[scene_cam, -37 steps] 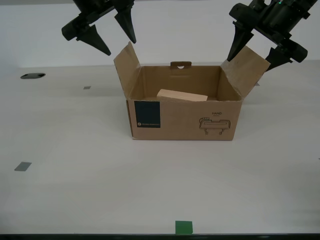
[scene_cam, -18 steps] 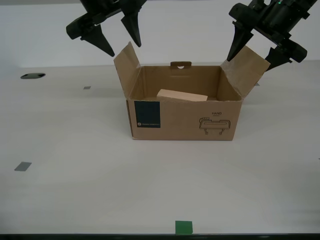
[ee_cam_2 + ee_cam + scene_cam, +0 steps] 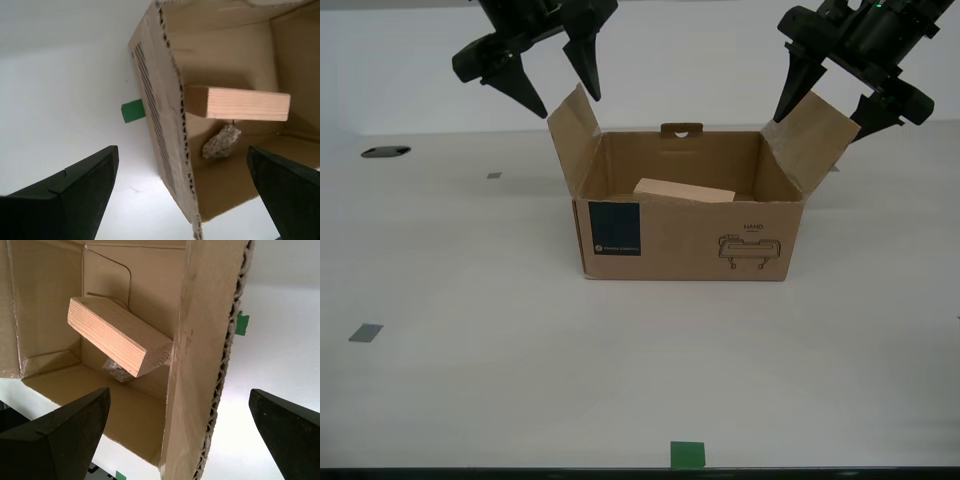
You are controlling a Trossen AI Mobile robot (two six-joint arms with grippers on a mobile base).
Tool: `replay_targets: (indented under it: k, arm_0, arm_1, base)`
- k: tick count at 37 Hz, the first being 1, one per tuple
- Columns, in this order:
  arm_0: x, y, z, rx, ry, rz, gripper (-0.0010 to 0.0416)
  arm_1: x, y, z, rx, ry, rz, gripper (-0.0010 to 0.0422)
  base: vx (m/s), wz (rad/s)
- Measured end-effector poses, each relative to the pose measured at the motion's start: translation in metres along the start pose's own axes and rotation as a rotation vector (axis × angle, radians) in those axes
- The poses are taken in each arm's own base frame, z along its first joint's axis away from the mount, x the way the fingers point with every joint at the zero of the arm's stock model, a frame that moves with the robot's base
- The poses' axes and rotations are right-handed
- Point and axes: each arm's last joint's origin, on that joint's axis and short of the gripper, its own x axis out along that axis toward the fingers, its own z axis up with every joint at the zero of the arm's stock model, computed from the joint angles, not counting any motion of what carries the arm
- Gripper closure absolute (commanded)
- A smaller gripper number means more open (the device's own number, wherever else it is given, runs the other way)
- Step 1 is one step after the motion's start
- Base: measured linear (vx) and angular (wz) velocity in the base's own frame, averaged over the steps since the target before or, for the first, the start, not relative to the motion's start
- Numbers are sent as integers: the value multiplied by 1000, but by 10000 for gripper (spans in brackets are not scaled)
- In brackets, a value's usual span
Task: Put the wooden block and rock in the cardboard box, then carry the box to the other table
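cardboard box (image 3: 685,240) standing upright on the smooth pale desk (image 3: 470,390), flaps raised, navy label and line drawing facing the exterior view; wooden block (image 3: 685,190) inside the box, lying tilted, its upper edge just showing above the front wall; rock (image 3: 221,141) on the box floor, tucked under the block and partly covered by it, hidden from the exterior view by the front wall.

my first gripper (image 3: 179,392) hangs above one side flap (image 3: 200,365), pointing down; its fingers (image 3: 70,430) are spread wide, one over the box interior and one over the bare desk outside, the flap's corrugated edge rising between them without visible contact; my second gripper (image 3: 181,148) is posed likewise over a side flap (image 3: 160,100), its fingers (image 3: 75,190) well apart, one on each side of the flap and holding nothing.

in the exterior view, the arm at the exterior view's left (image 3: 535,40) and the arm at the exterior view's right (image 3: 860,45) each reach down from the top of the frame, dark pointed fingers straddling the tip of the nearer flap; which of them is first cannot be told.

a green tape square (image 3: 687,455) lies at the near desk edge, well apart from the box; a grey tape square (image 3: 365,333) lies towards the exterior view's left.
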Motion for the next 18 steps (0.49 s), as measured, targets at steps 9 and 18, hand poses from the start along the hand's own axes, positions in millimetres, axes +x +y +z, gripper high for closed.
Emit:
replay_targets:
  k: [9,18]
  arm_0:
    - [0,0,0,-1,-1,1,19]
    - [0,0,1,-7,-12,2,19]
  arm_1:
    - [5,1,2,4,-31,-9,62]
    - [32,4,6,-14,35,-55,62]
  base:
    - [0,0]
    - [0,0]
